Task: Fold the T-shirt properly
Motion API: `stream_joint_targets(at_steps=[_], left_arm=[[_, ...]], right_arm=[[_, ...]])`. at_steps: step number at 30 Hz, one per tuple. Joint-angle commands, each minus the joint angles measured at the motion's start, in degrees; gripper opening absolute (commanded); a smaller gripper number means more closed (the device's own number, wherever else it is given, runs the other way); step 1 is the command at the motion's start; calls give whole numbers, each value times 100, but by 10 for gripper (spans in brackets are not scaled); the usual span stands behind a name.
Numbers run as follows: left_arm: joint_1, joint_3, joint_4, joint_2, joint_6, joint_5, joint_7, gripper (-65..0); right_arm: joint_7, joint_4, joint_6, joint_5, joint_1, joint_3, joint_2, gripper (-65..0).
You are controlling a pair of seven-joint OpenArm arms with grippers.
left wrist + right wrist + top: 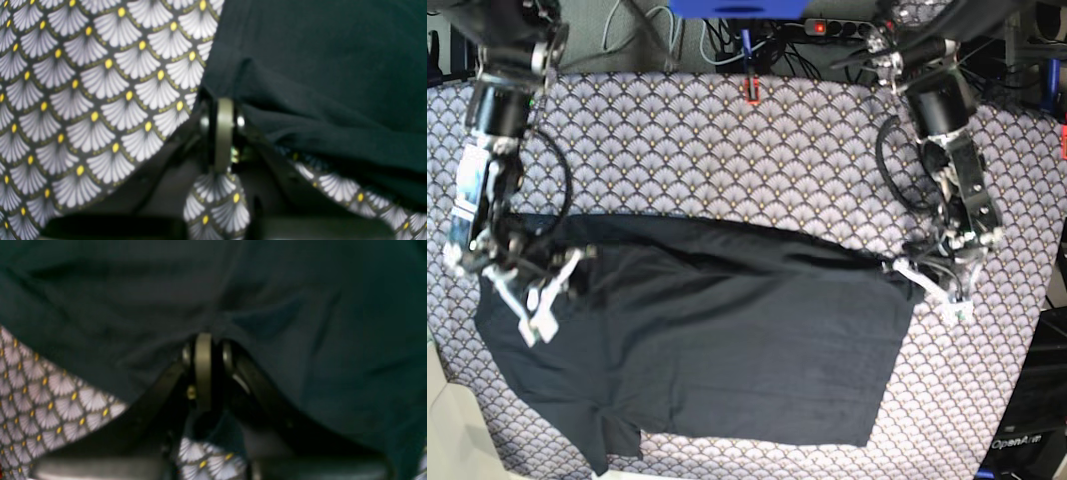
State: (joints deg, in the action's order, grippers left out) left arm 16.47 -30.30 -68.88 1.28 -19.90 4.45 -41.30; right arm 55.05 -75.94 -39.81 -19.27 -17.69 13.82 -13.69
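Over on the left of the base view, the right pincer (579,262) is down on the upper left corner of the T-shirt (727,340) — its jaws are pinched together with black fabric bunched between them, and in the right wrist view the right pincer (203,340) has its tips buried in a fold of the dark cloth, so it is clenched on the shirt

The T-shirt itself lies spread across the middle of the surface, on the grey scallop-patterned cloth (727,150) with its little yellow dots. It looks already doubled over — a wide dark rectangle with a straight upper edge running between the two arms, and a sleeve poking out at the lower left corner. A few soft wrinkles run through the fabric

On the right of the base view, the left pincer (905,270) sits at the shirt's upper right corner, right at the fabric's edge. In the left wrist view the left pincer (224,101) has its jaws drawn tight together on the hem of the T-shirt (317,83), with the patterned cloth (100,100) showing to one side and underneath — clenched on the shirt's edge as well
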Motion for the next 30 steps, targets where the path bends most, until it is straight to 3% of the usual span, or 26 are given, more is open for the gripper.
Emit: stream_joint_targets(at_steps=[1, 7, 15, 23, 30], left_arm=[[239, 2, -105, 44, -19, -62, 134, -650], [494, 2, -79, 35, -10, -27, 125, -650], [503, 2, -70, 44, -10, -18, 117, -650], [555, -7, -79, 167, -10, -54, 125, -650], [731, -7, -114, 167, -10, -18, 125, -650]], right_arm=[[-120, -85, -19, -108, -266, -59, -77, -624], [-173, 724, -19, -108, -1101, -517, -174, -623], [-639, 1691, -19, -108, -2015, -1193, -174, -621], [-709, 1963, -19, -100, -2393, -1571, -103, -621], [-1316, 2799, -19, -3, -2587, -1598, -121, -620]])
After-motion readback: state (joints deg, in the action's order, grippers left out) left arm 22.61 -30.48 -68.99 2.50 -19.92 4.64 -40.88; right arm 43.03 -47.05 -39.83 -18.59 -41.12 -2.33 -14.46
